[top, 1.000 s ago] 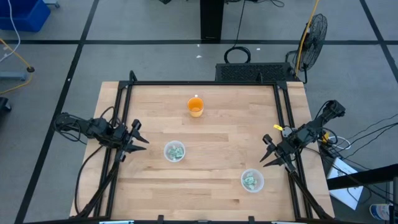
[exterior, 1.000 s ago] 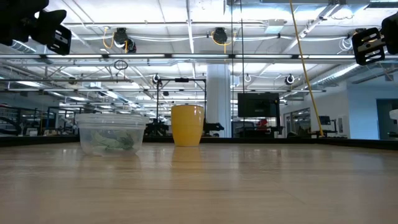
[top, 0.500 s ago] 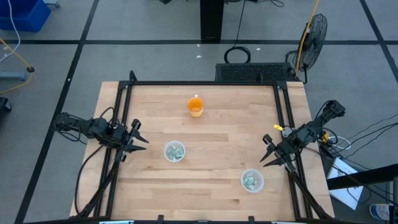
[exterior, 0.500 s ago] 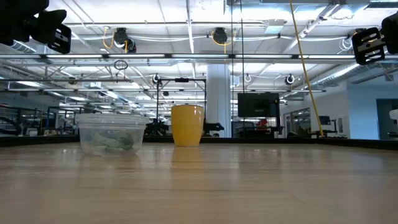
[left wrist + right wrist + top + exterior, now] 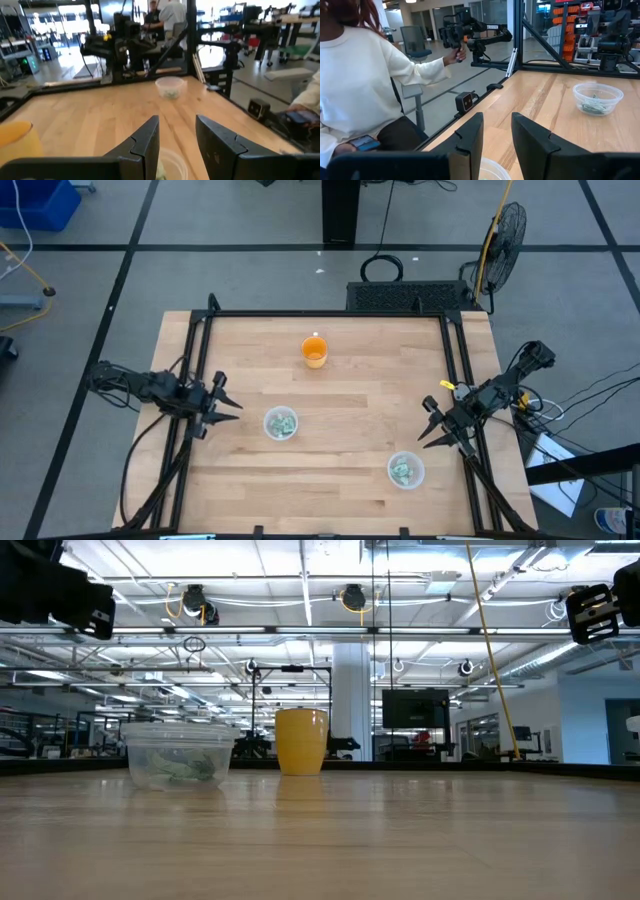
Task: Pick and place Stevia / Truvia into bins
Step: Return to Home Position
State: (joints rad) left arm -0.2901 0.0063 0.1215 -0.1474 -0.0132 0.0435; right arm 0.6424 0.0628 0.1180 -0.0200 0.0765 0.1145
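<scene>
Packets (image 5: 282, 425) lie in both bins (image 5: 391, 470); a third cup (image 5: 314, 353) stands behind.

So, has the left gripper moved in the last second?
Yes, slightly. In the low view the left gripper now dips lower, overlapping the horizontal ceiling beam it sat just above before. The right gripper waits at the table's right edge.

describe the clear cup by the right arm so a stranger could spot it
On the wooden table, look beside the right end effector. The clear cup there holds pale green packets like its twin, but the twin stands closer to the orange cup.
</scene>
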